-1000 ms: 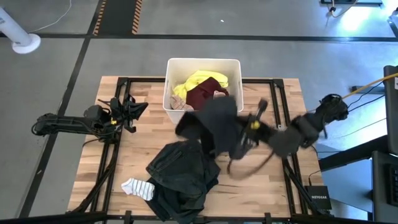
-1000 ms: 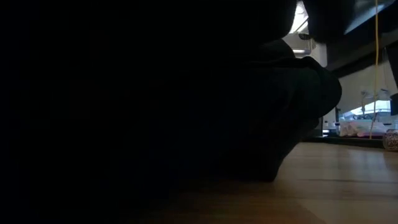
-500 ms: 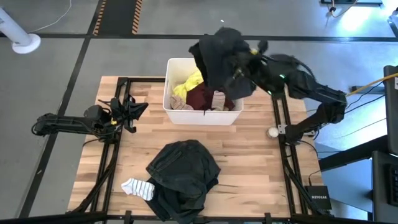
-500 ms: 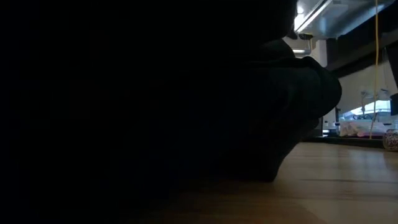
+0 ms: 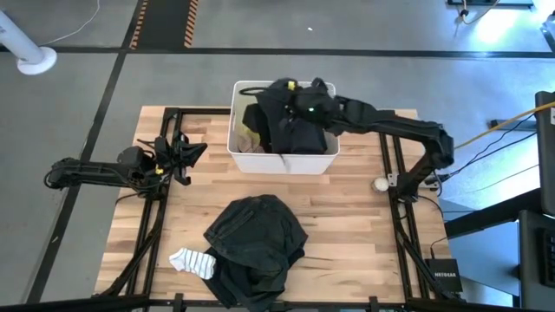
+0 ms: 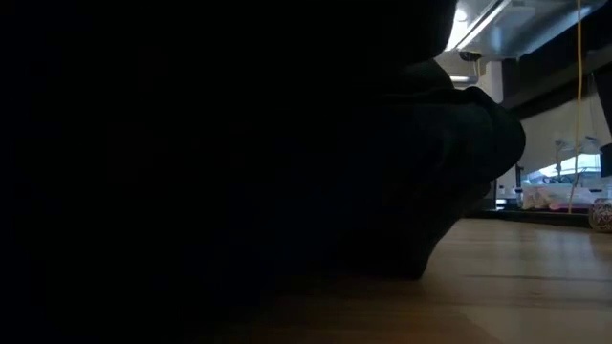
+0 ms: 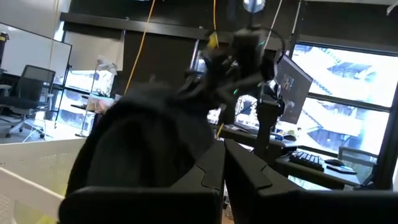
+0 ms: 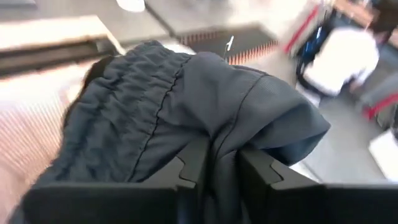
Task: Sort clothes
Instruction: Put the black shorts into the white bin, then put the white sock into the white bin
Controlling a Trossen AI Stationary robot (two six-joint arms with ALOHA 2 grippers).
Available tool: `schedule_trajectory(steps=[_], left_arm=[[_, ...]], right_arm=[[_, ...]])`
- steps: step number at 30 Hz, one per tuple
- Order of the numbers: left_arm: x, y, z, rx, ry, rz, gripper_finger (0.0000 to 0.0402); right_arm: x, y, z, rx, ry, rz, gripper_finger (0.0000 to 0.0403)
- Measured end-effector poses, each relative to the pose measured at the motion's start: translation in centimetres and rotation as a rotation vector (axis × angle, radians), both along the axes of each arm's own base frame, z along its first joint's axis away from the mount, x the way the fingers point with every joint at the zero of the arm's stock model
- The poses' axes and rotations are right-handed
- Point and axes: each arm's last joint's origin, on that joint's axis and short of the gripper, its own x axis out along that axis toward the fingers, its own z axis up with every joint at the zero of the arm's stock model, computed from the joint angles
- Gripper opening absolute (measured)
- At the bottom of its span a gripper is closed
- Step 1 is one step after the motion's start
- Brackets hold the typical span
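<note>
A white bin point(image 5: 284, 161) stands at the table's far middle. My right gripper point(image 5: 299, 102) reaches over it from the right and is starting to open on a black garment point(image 5: 290, 121), which hangs over the bin's contents; the garment also fills the right wrist view point(image 8: 186, 93). Bits of yellow and pink cloth point(image 5: 251, 137) show at the bin's left side. A heap of dark garments point(image 5: 256, 247) lies on the table's near middle, with a striped sock point(image 5: 192, 262) at its left. My left gripper point(image 5: 189, 152) is shut and empty at the table's left. My right gripper still has a bunched fold of the black garment point(image 8: 219, 146) between its two fingers point(image 8: 189, 171). It comes from above, slanting in from the table's right. The garment spreads below and ahead of the fingers, slack, hanging over the clothes in the bin.
A small white object point(image 5: 380, 183) lies on the table by the right arm's base. In the low view the dark heap point(image 6: 449, 162) blocks most of the picture. The left wrist view shows the bin's wall point(image 7: 31, 180) and the right arm point(image 7: 249, 50) over it.
My right gripper has carried the black garment from the table's middle up and toward the far edge, over the bin, then down into it. The garment, which hung clear, now hangs lower, over the clothes in the bin.
</note>
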Motion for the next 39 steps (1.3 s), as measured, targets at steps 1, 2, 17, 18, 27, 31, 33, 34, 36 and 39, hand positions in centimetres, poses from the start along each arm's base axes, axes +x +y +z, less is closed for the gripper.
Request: schedule_trajectory(steps=[1,2,17,18,27,31,33,34,36,39], left_arm=[[0.0,0.0,0.0,0.0,-0.001,0.0,0.0004],[0.0,0.0,0.0,0.0,0.0,0.0,0.0004],[0.0,0.0,0.1,0.019,0.002,0.008,0.0004],[0.0,0.0,0.0,0.02,0.003,0.008,0.0004],[0.0,0.0,-0.1,0.005,0.008,0.0,0.0004],[0.1,-0.1,-0.3,-0.004,0.032,-0.027,0.0004],[0.2,-0.1,-0.3,-0.012,0.031,-0.044,0.0004],[0.2,-0.2,-0.3,-0.008,0.03,-0.057,0.0004],[0.2,-0.3,-0.2,0.007,0.017,-0.097,0.0004],[0.2,-0.5,0.3,0.035,-0.019,-0.153,0.0001]], right_arm=[[0.1,-0.3,-0.8,0.026,0.022,-0.01,0.0075],[0.1,-0.6,-1.7,0.057,0.043,-0.017,0.008],[-3.0,0.0,3.8,0.241,0.101,0.094,0.0199],[-3.4,0.5,4.6,0.246,0.106,0.108,0.0204],[-4.8,9.6,7.2,0.322,0.188,0.416,0.0211],[-4.4,15.7,4.7,0.297,0.294,0.593,0.0211],[-4.3,18.5,2.9,0.266,0.346,0.651,0.0211],[-4.2,19.7,1.9,0.254,0.362,0.668,0.0211],[-4.3,22.0,0.0,0.239,0.37,0.692,0.0211],[-4.6,25.0,-3.1,0.229,0.379,0.726,0.0211]])
